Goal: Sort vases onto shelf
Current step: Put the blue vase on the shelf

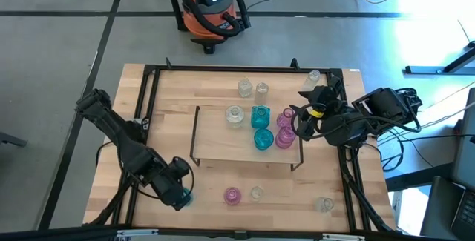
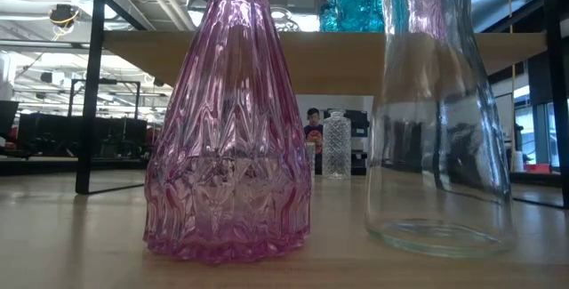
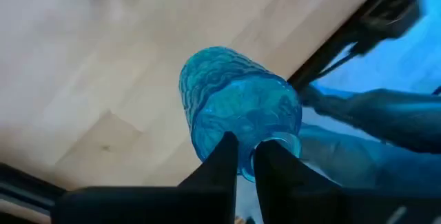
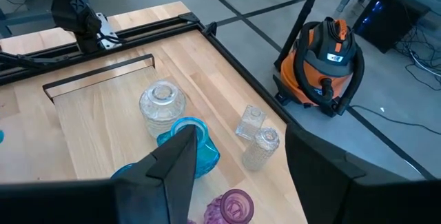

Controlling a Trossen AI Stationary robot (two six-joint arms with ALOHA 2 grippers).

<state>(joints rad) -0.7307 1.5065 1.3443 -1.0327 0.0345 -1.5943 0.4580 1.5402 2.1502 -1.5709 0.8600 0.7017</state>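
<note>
1. a light-wood tabletop with black rails (image 1: 215, 85) is seen from above, with a low light-wood shelf on a thin dark wire frame (image 1: 223, 141) at its middle.
2. the left gripper (image 3: 246, 156) is at the near left corner of the table, its two dark fingers pressed close together, pinching the rim of a teal-blue textured glass vase (image 3: 238, 110) that lies tilted over the wood.
3. the right gripper (image 4: 238, 165) hangs above the shelf's right end, its fingers spread apart with nothing between them.
4. on the shelf stand a clear round ribbed glass vase (image 1: 234, 115), two teal-blue glass vases (image 1: 260, 116), and pink glass vases (image 1: 285, 136) at the right end.
5. behind the shelf stand two small clear glass vases (image 1: 245, 87) side by side.
6. near the front edge stand a pink faceted glass vase (image 1: 232, 195) and a clear smooth glass vase (image 1: 257, 192), close together; another clear vase (image 1: 323, 205) sits toward the right corner.
7. on the floor beyond the table is an orange and black shop vacuum (image 1: 210, 4).
</note>
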